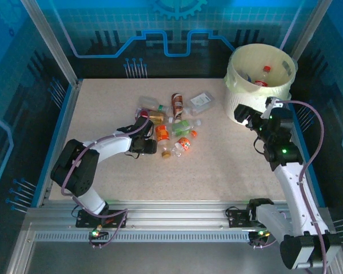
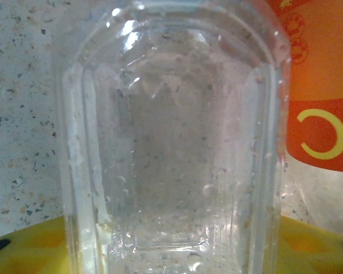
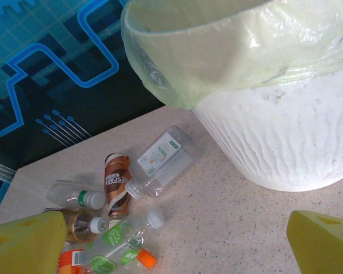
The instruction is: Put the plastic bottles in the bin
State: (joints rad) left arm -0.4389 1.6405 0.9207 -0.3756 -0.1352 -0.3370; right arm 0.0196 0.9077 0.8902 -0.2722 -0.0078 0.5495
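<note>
Speckled table [image 1: 228, 165] is bearing plastic bottles [image 1: 177, 104], left gripper [image 1: 149, 137] straddling a clear bottle [image 2: 171, 142], grip unclear, right gripper [image 1: 246, 116] gaping empty by the bin [image 3: 274, 137].

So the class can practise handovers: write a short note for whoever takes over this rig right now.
Left hand: at the bottle pile, with a clear bottle close in front of it; whether it grips is unclear.
Right hand: open, empty, beside the bin.
Done: at least one red-capped bottle is in the bin.
Left: the pile on the table goes in.
</note>
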